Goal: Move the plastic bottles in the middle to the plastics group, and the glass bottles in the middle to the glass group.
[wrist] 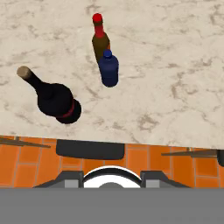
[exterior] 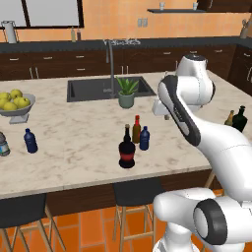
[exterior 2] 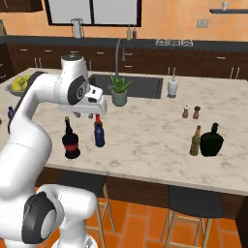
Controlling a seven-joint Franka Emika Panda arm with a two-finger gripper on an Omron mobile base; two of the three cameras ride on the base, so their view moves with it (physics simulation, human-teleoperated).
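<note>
- The marble island counter carries everything; its dark sink is the landmark used below.
- The gripper hangs above the middle bottles, counter-front side of the sink. Its fingers are spread wide apart and hold nothing.
- Round black bottle with red label: in front of the sink, nearest the counter's front edge, upright.
- Broad dark bottle and slim amber bottle: glass group, far right of the sink, side by side.
- Brown bottle with red cap: in front of the sink, just behind the blue one.
- Middle blue bottle: in front of the sink, right of the black bottle.
- Left blue bottle beside a greyish clear bottle: plastics group, left-front of the sink.
</note>
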